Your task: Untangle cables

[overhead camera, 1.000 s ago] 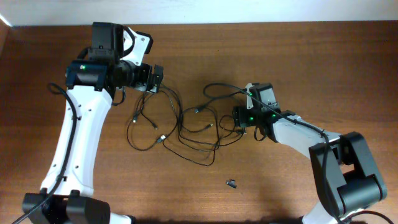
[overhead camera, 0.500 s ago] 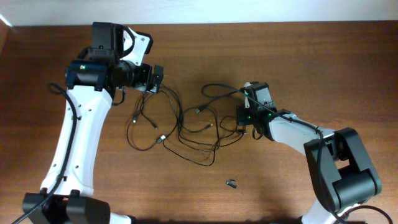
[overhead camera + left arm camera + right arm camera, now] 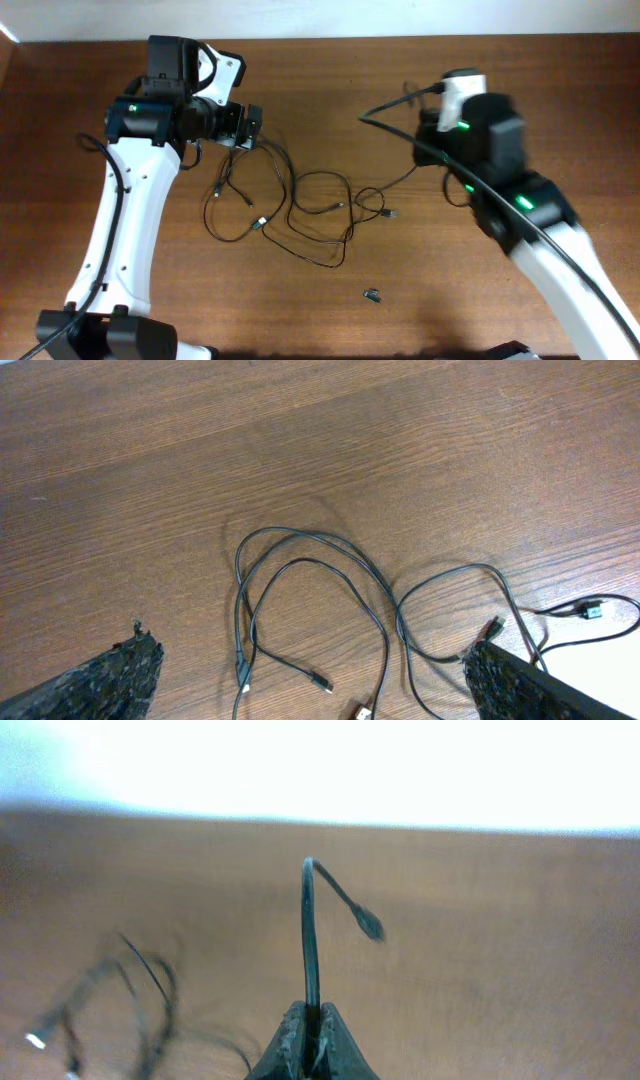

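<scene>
Thin black cables (image 3: 318, 212) lie in loose tangled loops on the wooden table, and their metal-tipped plugs (image 3: 259, 223) show among the strands. My right gripper (image 3: 310, 1020) is shut on one cable (image 3: 308, 935). Its short end curls up past the jaws to a small plug (image 3: 370, 925). Seen from overhead, the right arm (image 3: 485, 130) is raised and blurred at the right, and a strand (image 3: 400, 180) runs from it down to the pile. My left gripper (image 3: 310, 650) hangs wide open over the left loops (image 3: 300, 565) with nothing between its fingers (image 3: 110, 680).
A tiny dark stubby piece (image 3: 371, 294) lies near the front, below the tangle. The left arm (image 3: 130, 200) stretches along the left side. The table's far edge (image 3: 330, 40) runs along the back, with bare wood around the pile.
My right gripper has shut on a cable, then risen and swung back to the right, pulling that strand off the pile's right side. The left arm has not moved.
</scene>
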Tool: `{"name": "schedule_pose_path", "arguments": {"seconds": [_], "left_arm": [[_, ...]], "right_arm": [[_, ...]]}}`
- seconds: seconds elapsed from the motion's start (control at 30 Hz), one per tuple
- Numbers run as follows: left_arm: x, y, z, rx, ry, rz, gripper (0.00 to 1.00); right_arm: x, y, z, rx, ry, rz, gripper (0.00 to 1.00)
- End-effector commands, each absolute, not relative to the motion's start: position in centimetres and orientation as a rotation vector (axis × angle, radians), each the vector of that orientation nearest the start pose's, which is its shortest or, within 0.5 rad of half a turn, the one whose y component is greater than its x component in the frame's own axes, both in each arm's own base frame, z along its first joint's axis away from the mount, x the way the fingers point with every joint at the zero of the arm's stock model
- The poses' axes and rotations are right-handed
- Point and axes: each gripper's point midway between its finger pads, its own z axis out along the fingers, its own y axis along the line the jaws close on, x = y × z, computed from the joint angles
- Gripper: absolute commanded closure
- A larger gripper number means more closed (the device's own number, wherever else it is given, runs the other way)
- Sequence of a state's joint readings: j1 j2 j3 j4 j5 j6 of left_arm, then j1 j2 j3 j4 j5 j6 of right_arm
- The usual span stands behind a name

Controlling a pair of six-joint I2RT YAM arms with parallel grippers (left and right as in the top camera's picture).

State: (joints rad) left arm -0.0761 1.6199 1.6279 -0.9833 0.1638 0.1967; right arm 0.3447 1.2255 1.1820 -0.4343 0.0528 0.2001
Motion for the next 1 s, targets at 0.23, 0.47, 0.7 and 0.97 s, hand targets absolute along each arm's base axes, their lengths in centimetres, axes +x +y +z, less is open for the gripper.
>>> {"name": "schedule_pose_path", "arguments": {"seconds": [0.23, 0.47, 0.7, 0.97], "left_arm": [[41.0, -5.7, 24.7, 0.388, 2.481, -0.154, 0.01], [41.0, -5.7, 24.7, 0.388, 2.481, -0.154, 0.01], [41.0, -5.7, 24.7, 0.388, 2.481, -0.154, 0.01], [40.8, -7.2, 25.0, 0.447, 2.455, -0.255, 0.01]], "right_arm": [[28.0, 7.2, 44.2, -0.007, 1.622, 0.29, 0.96], [26.4, 6.4, 45.3, 0.011, 1.58, 0.288, 0.96], [26.5, 6.2, 45.3, 0.02, 1.578, 0.279, 0.96], [26.5, 5.9, 44.5, 0.03, 1.607, 0.257, 0.96]]}}
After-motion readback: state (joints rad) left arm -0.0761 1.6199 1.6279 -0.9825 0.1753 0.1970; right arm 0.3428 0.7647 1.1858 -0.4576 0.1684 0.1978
